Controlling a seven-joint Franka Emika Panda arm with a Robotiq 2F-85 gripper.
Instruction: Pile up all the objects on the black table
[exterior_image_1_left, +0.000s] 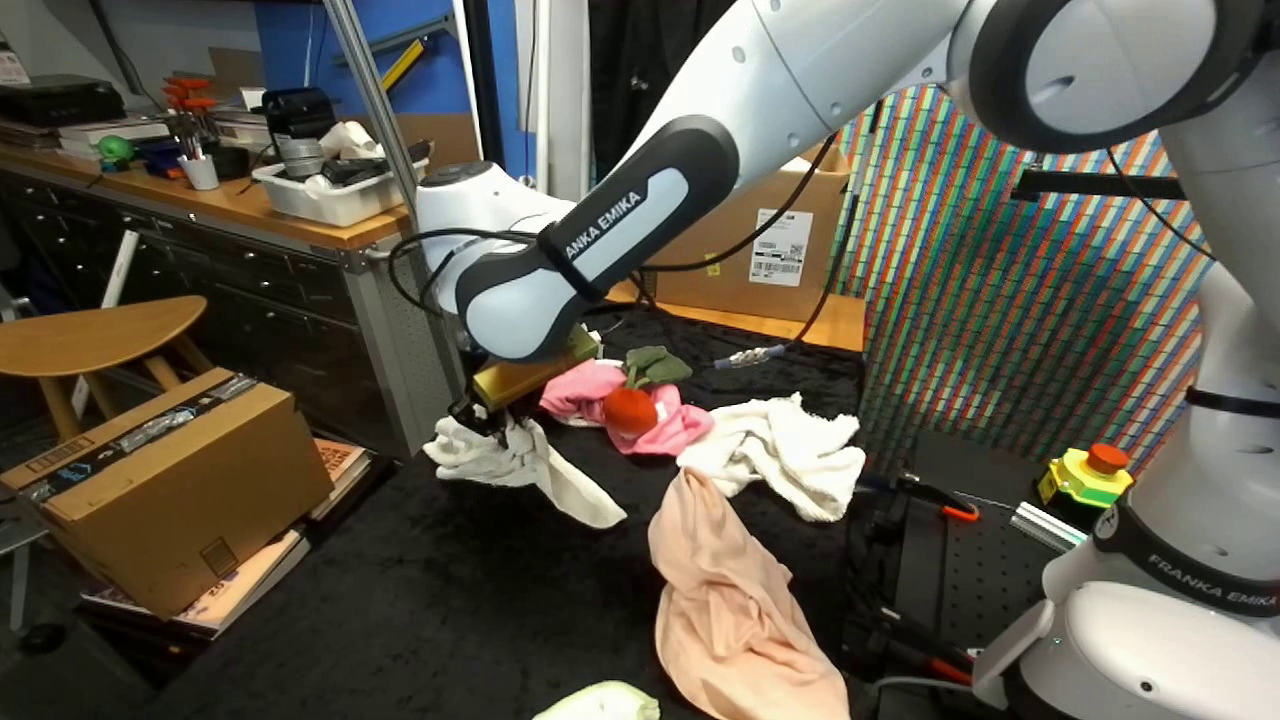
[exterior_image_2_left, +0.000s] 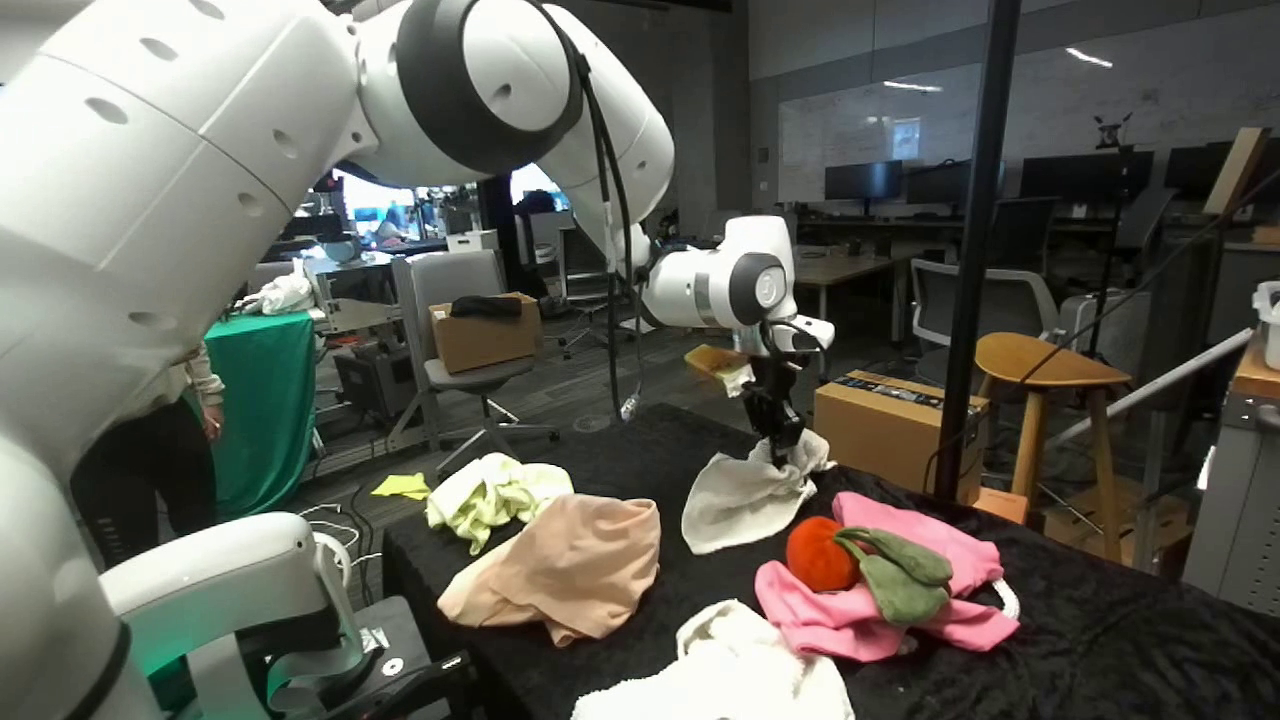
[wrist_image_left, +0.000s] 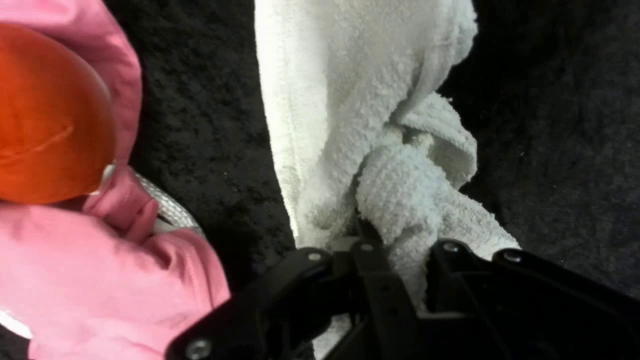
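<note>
My gripper (exterior_image_1_left: 487, 425) is low over the far part of the black table (exterior_image_1_left: 420, 580), shut on a white rag (wrist_image_left: 320, 100). Terry fabric bunches up between its fingers (wrist_image_left: 367, 250) in the wrist view, and the fingertips are buried in folds. Beside it lies the pink towel (exterior_image_2_left: 840, 610), bearing a red plush fruit (exterior_image_2_left: 820, 555) with green leaves. Another white rag (exterior_image_1_left: 790, 450) is crumpled close to the towel. The long peach cloth (exterior_image_1_left: 730, 610) stretches out nearer the robot base, and a pale yellow-green cloth (exterior_image_2_left: 490, 495) sits past it.
A brown cardboard box (exterior_image_1_left: 190, 490) stands on books just off the table's edge. A metal pole (exterior_image_1_left: 375, 110) rises behind the wrist. A black cable hangs from the arm, ending in a connector (exterior_image_1_left: 750, 357) above the table. Tools lie by the base.
</note>
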